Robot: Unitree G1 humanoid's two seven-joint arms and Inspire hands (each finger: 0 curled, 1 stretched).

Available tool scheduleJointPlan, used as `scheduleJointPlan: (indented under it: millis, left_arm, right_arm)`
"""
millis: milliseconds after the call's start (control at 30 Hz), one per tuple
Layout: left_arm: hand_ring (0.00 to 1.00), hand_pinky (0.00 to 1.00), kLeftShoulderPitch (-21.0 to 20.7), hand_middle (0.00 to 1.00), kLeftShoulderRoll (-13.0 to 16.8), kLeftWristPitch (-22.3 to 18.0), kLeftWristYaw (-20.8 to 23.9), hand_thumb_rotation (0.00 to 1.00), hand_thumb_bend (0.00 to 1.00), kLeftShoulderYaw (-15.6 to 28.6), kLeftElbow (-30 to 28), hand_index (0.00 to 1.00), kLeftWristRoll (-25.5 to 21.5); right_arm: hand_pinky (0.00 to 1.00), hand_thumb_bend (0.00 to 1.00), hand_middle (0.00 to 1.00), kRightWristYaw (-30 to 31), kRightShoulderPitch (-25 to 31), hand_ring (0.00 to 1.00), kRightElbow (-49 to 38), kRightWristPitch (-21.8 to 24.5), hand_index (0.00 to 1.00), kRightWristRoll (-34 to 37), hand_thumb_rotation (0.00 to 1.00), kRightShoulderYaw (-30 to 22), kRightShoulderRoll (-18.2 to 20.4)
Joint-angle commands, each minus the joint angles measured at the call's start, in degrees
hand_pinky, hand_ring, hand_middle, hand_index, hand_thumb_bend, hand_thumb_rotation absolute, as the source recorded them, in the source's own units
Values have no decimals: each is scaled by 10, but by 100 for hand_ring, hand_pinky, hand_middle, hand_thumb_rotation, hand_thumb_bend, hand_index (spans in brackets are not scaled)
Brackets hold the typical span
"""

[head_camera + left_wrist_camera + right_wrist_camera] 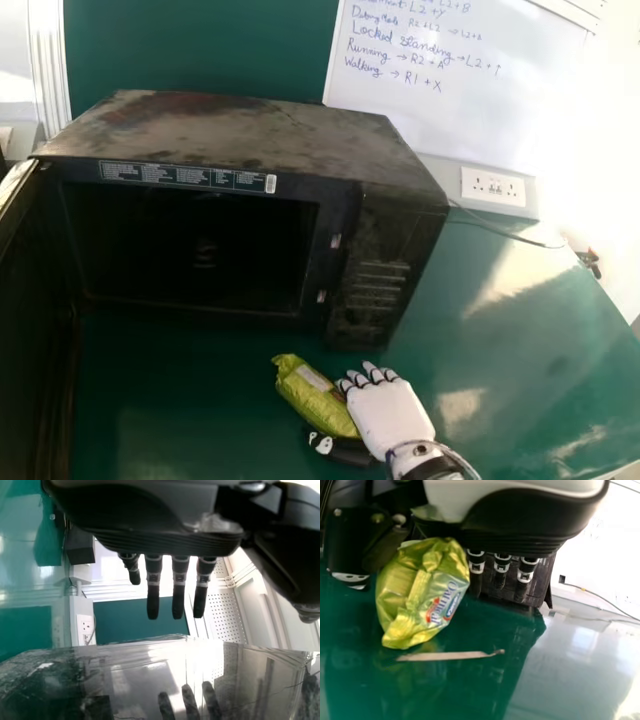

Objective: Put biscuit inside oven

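One yellow-green biscuit packet (312, 403): outside the microwave oven (250, 135), in front of it, between my right hand's (388, 410) thumb and fingers; resting or lifted, I cannot tell.
My right hand: open, fingers nearly straight, touching the packet.
My left hand (150, 537): fingers straight, holding nothing, beside a glossy surface (140, 670).
Microwave door (30, 300): swung open on my left.

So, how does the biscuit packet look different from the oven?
The packet is a bright yellow-green, while the oven is dark and grimy. The packet is small, with crinkled wrapping; the oven is a far bigger, hard-edged box. The packet is tilted at a slant, whereas the oven sits upright with its door open. Both carry some printing.
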Motion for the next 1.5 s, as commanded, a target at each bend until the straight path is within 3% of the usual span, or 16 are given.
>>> scheduleJointPlan:
  millis: [0, 133, 200, 267, 333, 400, 433, 467, 500, 533, 600, 667, 833, 900, 1033, 1467]
  left_arm:
    - [79, 74, 20, 84, -6, -15, -12, 69, 100, -4, -4, 82, -8]
    - [80, 75, 20, 84, -10, -18, 7, 68, 100, -2, -10, 83, 12]
    - [80, 75, 21, 84, -11, -16, 16, 67, 100, -3, -16, 83, 22]
    - [80, 74, 26, 84, -10, -14, 16, 67, 100, -9, -20, 82, 21]
    - [80, 74, 32, 84, -10, -5, 17, 66, 100, -15, -28, 82, 18]
    - [80, 74, 42, 84, -13, 9, 27, 66, 100, -19, -40, 82, 26]
    - [80, 74, 46, 85, -14, 10, 30, 67, 100, -19, -43, 82, 38]
    - [80, 74, 47, 85, -13, 1, 30, 66, 100, -18, -43, 82, 54]
    - [79, 74, 46, 84, -12, -8, 31, 66, 100, -17, -42, 82, 68]
    - [79, 74, 44, 85, -13, -20, 34, 66, 100, -15, -40, 82, 88]
    - [79, 73, 39, 85, -16, -38, 43, 65, 100, -12, -36, 82, 117]
    - [79, 73, 35, 85, -21, -54, 59, 64, 100, -8, -36, 82, 153]
    - [79, 74, 40, 84, -36, -71, 104, 62, 99, -4, -51, 82, 227]
    - [79, 74, 45, 85, -36, -73, 109, 62, 97, -10, -56, 82, 231]
    - [80, 76, 51, 85, -32, -80, 110, 61, 95, -17, -59, 82, 229]
    - [78, 75, 63, 84, -32, -68, 117, 60, 93, -27, -73, 82, 217]
  right_arm:
    - [86, 81, 94, -17, -9, 100, 12, 7, 83, -5, 55, 6, 6]
    - [72, 83, 88, -29, -14, 100, 24, 13, 78, -2, 43, 14, 10]
    - [60, 83, 83, -35, -14, 94, 27, 12, 73, 3, 33, 14, 10]
    - [56, 82, 79, -41, -14, 89, 27, 12, 68, 7, 20, 14, 8]
    - [59, 84, 73, -39, -14, 85, 25, 15, 62, 6, 5, 14, 9]
    - [58, 89, 67, -38, -15, 80, 23, 17, 57, 5, 1, 15, 9]
    - [49, 91, 61, -37, -16, 69, 22, 19, 54, 4, 1, 15, 9]
    - [35, 92, 48, -37, -16, 44, 21, 22, 49, 2, 0, 15, 10]
    - [25, 92, 37, -35, -16, 24, 21, 25, 45, 0, 0, 15, 11]
    - [18, 92, 27, -35, -16, 12, 20, 27, 41, 0, 0, 15, 11]
    - [10, 91, 17, -37, -14, 3, 19, 30, 34, 1, 0, 13, 11]
    - [3, 89, 10, -37, -13, 1, 17, 32, 28, 4, 0, 12, 10]
    - [0, 74, 5, -28, -13, 0, 12, 42, 13, 5, 0, 8, 14]
    - [0, 68, 3, -23, -15, 0, 10, 47, 11, 5, 0, 7, 16]
    - [0, 66, 2, -13, -17, 0, 5, 54, 11, 8, 0, 5, 18]
    - [0, 66, 2, 3, -15, 0, -15, 55, 10, 33, 0, -3, 16]
